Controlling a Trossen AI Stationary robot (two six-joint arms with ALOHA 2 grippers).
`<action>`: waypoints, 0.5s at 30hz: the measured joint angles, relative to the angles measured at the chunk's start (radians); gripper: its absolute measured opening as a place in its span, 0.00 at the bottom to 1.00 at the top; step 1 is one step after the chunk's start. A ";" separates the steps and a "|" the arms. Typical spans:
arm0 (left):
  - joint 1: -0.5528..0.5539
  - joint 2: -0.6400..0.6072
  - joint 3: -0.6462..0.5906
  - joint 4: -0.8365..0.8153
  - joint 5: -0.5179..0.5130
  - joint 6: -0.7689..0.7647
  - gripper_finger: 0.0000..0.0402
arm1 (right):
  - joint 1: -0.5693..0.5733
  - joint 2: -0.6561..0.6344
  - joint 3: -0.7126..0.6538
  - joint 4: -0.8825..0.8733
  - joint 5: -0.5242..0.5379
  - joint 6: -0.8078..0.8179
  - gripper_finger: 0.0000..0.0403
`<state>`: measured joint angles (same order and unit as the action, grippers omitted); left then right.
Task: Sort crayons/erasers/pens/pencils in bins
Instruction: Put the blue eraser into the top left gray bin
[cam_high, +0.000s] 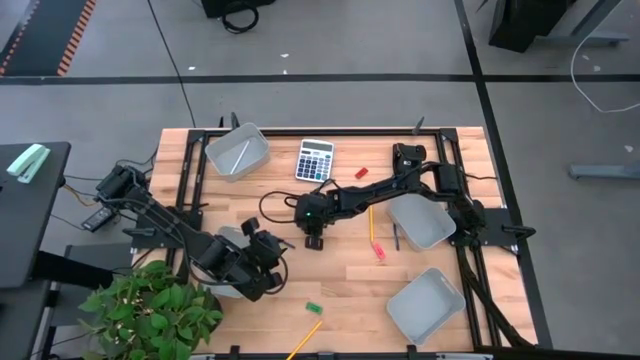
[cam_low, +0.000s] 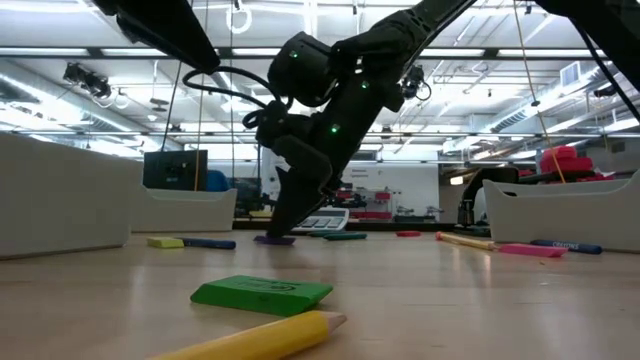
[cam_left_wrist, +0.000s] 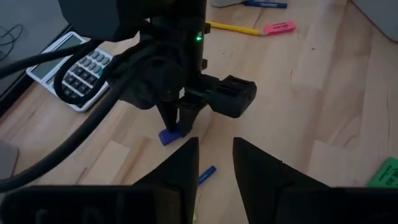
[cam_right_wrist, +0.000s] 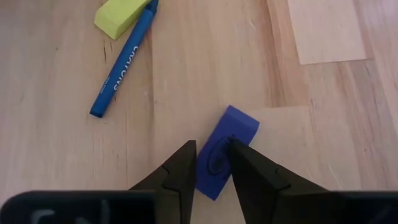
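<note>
- The right gripper (cam_right_wrist: 208, 163) is pinching down on a blue eraser (cam_right_wrist: 224, 149) lying flat on the tabletop (cam_right_wrist: 74, 155), fingers straddling its narrow width without lifting it.
- It looks light, rubbery and grippy, so gripping across the middle suits it.
- The left gripper (cam_left_wrist: 214, 158) is hovering nearby, part open and empty.
- One bin (cam_high: 238, 152) is holding a white pen; two bins (cam_high: 424, 221) (cam_high: 425, 303) look empty.
</note>
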<state>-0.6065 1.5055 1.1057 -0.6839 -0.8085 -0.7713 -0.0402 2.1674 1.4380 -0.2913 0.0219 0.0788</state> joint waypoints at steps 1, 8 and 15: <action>0.000 0.000 0.000 -0.001 0.000 -0.003 0.27 | 0.000 0.001 0.000 -0.003 0.001 -0.001 0.27; -0.011 0.000 0.000 -0.001 0.000 -0.003 0.27 | 0.001 0.001 -0.002 -0.012 0.016 -0.048 0.26; -0.014 0.000 0.000 -0.001 0.000 -0.003 0.27 | 0.008 0.001 -0.004 -0.016 0.035 -0.076 0.32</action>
<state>-0.6201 1.5056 1.1053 -0.6846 -0.8085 -0.7742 -0.0318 2.1681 1.4345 -0.3073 0.0572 0.0030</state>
